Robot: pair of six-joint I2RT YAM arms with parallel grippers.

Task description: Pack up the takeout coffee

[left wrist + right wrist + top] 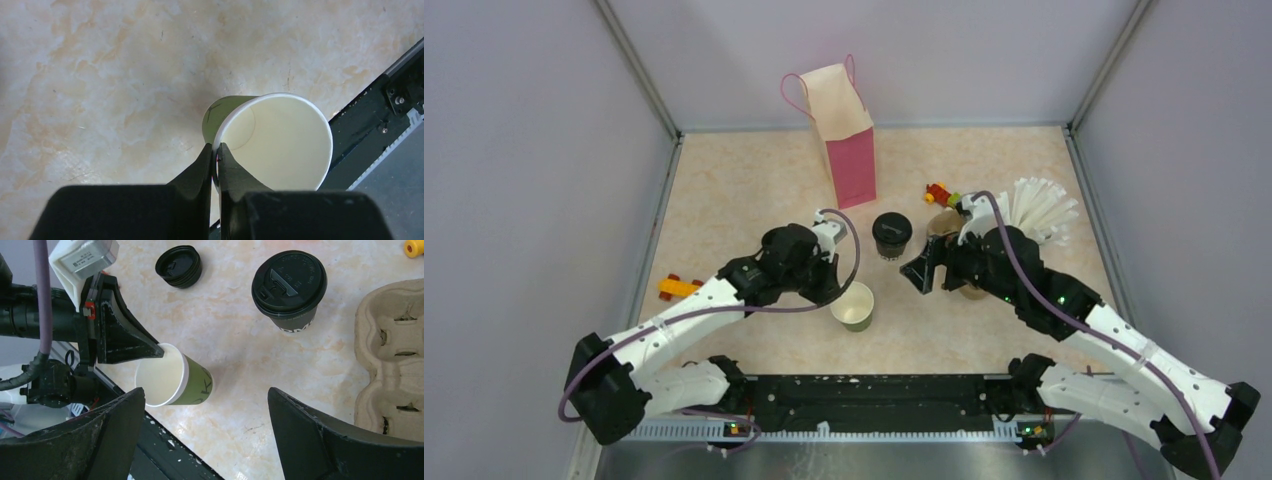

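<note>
Left pincer (pixel 216 155) is clamped tight on the rim of the open olive-green paper cup (pixel 280 135), one finger inside the pale wall, one outside: a proper pinch on the near edge. The cup's mouth faces up, right ahead of the fingertips, over the marbled beige bench (pixel 100 75). Whether its base touches the bench, I can't tell.

Over to the right pincer (pixel 206 390): jaws spread wide, nothing between them, hovering above the bench. The open cup sits just ahead of its left finger, dark lettering showing on the green side. Farther ahead and to the right of this pincer stands the black paper cup with the round black plastic lid (pixel 289 287), upright, pale lettering on its side, well apart from the open cup. A stack of round black plastic lids stands on the bench ahead and to the left, touching nothing. Off the right finger's side rests the brown moulded-pulp cup carrier (pixel 395 350), pockets up. From above, a pink-and-cream paper bag (pixel 849 140) stands beyond both pincers.
</note>
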